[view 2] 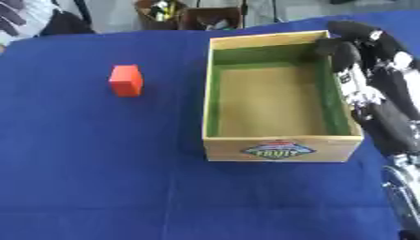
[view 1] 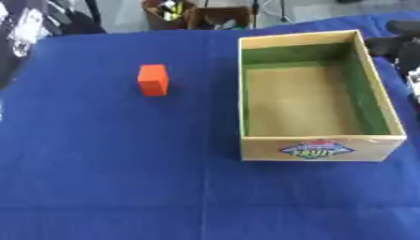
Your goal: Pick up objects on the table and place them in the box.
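Observation:
An orange block (view 1: 153, 79) stands upright on the blue tablecloth, left of the box and apart from it. The cardboard box (view 2: 283, 149) is open-topped, with green inner walls, a brown floor and a "FRUIT" label on its near side. Only the floor shows inside it. My right arm comes in along the box's right side. Its black hand (view 2: 343, 44) hovers at the far right corner of the box, partly over the rim. The pose of the hand is not readable. My left hand shows at the top left.
The blue tablecloth (view 1: 123, 178) covers the whole table. Beyond the far edge stand brown boxes of clutter (view 1: 197, 14) and dark equipment at the top left (view 1: 33, 23).

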Robot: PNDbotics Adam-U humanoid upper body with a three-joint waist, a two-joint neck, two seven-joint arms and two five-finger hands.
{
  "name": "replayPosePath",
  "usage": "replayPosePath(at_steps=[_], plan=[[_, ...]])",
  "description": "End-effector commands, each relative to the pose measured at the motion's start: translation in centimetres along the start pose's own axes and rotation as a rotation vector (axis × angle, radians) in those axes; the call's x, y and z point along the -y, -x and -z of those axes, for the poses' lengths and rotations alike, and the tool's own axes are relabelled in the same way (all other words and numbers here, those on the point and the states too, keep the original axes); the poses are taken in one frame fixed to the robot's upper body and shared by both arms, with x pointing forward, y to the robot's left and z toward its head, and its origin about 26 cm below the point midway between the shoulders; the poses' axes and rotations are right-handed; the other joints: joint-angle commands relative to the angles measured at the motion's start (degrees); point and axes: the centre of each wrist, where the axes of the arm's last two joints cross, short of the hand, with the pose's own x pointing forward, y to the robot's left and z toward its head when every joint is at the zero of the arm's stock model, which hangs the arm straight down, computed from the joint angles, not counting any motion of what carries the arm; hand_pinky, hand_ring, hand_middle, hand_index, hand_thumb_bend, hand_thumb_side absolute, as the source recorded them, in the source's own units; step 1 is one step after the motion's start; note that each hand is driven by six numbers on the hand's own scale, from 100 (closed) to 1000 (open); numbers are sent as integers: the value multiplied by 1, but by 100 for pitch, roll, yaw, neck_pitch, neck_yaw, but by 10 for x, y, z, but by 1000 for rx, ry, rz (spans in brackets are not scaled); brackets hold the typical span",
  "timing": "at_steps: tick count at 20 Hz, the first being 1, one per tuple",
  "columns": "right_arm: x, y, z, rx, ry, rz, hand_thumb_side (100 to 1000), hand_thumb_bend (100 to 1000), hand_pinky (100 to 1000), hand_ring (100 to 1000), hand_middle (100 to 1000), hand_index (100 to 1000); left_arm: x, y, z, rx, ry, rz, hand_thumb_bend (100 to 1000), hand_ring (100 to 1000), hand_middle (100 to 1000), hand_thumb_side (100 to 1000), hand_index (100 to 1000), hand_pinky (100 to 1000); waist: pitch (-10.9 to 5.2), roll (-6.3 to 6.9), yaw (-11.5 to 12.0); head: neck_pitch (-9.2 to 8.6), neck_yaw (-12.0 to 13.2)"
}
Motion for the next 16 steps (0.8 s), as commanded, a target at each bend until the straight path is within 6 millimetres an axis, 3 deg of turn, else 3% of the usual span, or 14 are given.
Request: replayPosePath(at_steps=[1,4,8,10,11,14,15,16], plan=[[3,-7,1,19,-18,-25,537,100,934,814,590,817,-20,13,8,-14,107,117,180,664,715,966,946,574,-156,2,-10,6,18],[3,-7,1,15,-27,-27,538,100,935,814,590,817,-27,26,19,-35,234,212,205,705,758,942,962,601,-164,42,-57,4,28],[4,-7,1,11,-38,-31,539,100,936,815,589,817,-34,42,31,-65,341,306,315,750,794,908,963,634,-153,95,-117,-13,36],[4,-7,0,10,-41,-32,539,100,936,815,589,817,-34,48,35,-71,371,336,315,750,794,908,963,634,-149,107,-128,-17,36],[4,-7,1,10,-44,-33,540,100,936,815,589,817,-34,50,37,-75,390,350,489,775,815,941,969,662,-141,120,-151,-30,38],[3,-7,1,10,-51,-34,540,100,937,815,589,817,-31,58,47,-87,455,387,561,783,820,959,971,671,-123,145,-200,-65,41],[3,-7,1,10,-52,-34,540,100,937,815,588,817,-30,60,49,-89,473,396,662,800,837,957,984,691,-117,152,-214,-74,47],[3,-7,1,10,-55,-34,540,100,937,814,587,816,-29,62,52,-94,498,408,703,813,852,949,998,704,-110,160,-230,-83,54]])
